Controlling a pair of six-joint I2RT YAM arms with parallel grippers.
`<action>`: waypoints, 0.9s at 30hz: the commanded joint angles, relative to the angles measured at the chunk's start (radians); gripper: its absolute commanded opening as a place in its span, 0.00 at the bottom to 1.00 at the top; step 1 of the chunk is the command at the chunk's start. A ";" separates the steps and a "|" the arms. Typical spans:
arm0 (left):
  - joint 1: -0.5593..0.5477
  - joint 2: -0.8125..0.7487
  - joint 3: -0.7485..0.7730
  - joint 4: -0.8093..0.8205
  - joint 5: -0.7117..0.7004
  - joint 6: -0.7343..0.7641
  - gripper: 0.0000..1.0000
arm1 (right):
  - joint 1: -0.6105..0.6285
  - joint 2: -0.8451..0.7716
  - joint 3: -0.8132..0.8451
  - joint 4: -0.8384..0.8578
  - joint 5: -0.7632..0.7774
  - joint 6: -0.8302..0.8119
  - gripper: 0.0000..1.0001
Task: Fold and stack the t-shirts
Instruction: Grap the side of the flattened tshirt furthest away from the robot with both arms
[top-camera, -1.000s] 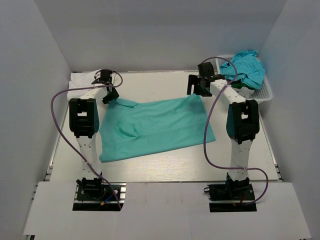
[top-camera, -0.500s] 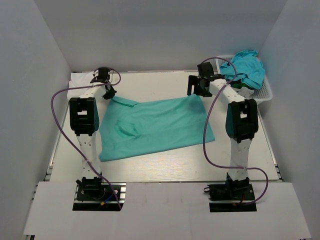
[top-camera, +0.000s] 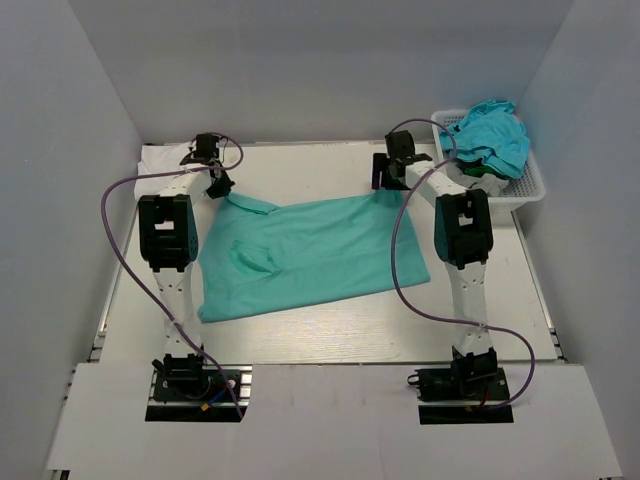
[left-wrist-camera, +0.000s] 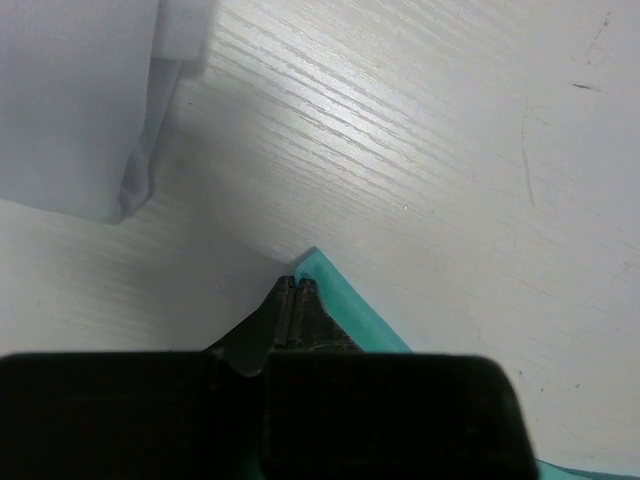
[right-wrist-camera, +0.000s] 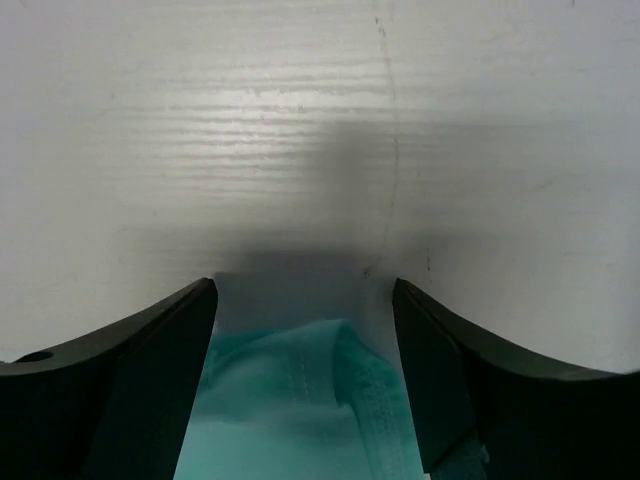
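A mint t-shirt (top-camera: 315, 255) lies spread flat in the middle of the table. My left gripper (top-camera: 217, 184) is at its far-left corner. In the left wrist view the jaws (left-wrist-camera: 295, 287) are pressed together, and the mint corner (left-wrist-camera: 352, 308) shows just past the tips. My right gripper (top-camera: 390, 181) is over the far-right corner. It stands open, with the dark fingers (right-wrist-camera: 170, 350) either side of a bunched mint hem (right-wrist-camera: 310, 400) and not touching it. A white t-shirt (top-camera: 160, 158) lies at the back left. Turquoise t-shirts (top-camera: 492, 135) are heaped in the basket.
A white lattice basket (top-camera: 528, 186) stands at the back right, close to the right arm. Purple cables loop from both arms. The white shirt's edge (left-wrist-camera: 90, 110) lies just beyond the left gripper. Grey walls enclose the table on three sides.
My left gripper has shut at the shirt's far-left corner. My right arm has swung a little to the left, and its jaws have begun to narrow over the far-right corner.
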 joint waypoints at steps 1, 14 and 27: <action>0.006 -0.051 0.034 -0.017 0.035 0.018 0.00 | -0.003 0.023 0.048 0.088 -0.014 0.004 0.76; 0.006 -0.120 0.007 -0.038 0.108 0.027 0.00 | 0.002 -0.046 -0.036 0.179 0.012 -0.038 0.00; -0.003 -0.500 -0.387 -0.060 0.162 -0.134 0.00 | 0.006 -0.341 -0.378 0.360 -0.048 -0.029 0.00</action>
